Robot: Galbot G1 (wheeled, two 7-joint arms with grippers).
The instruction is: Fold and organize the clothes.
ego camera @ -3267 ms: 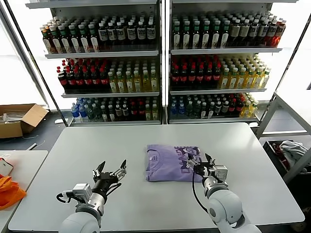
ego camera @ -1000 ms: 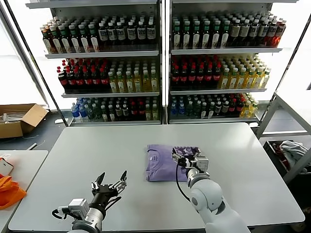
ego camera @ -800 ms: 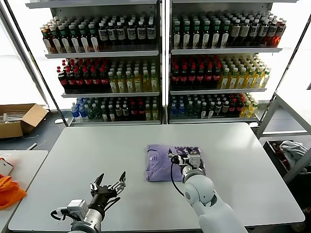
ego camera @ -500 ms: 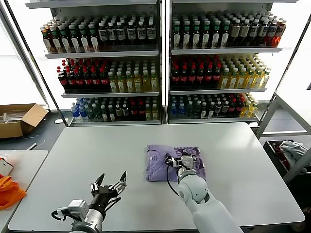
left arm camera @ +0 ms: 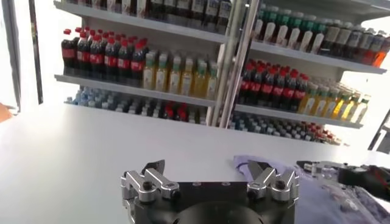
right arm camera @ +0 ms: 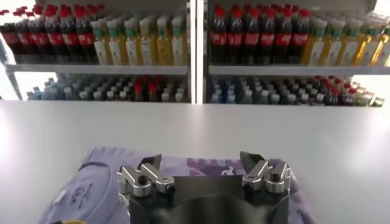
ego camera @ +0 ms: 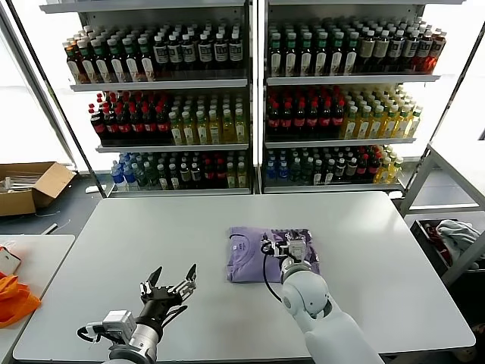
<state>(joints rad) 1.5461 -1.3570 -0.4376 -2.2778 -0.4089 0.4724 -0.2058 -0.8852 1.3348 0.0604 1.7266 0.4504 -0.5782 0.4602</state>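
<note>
We see the right end effector (ego camera: 286, 247), fingers apart, poised over the folded lavender T-shirt (ego camera: 254, 262) at bench (ego camera: 151, 227) centre, its long axis running 9-to-3; the left end effector (ego camera: 168, 286), also spread, waits at the shirt's 8 o'clock.

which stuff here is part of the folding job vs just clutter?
Job:
- lavender T-shirt, folded on the table
- right gripper, open over the shirt
- left gripper, open, idle near the table's front edge

Clutter:
- orange cloth
- cardboard box
- bottle shelves
- grey-white bundle
</note>
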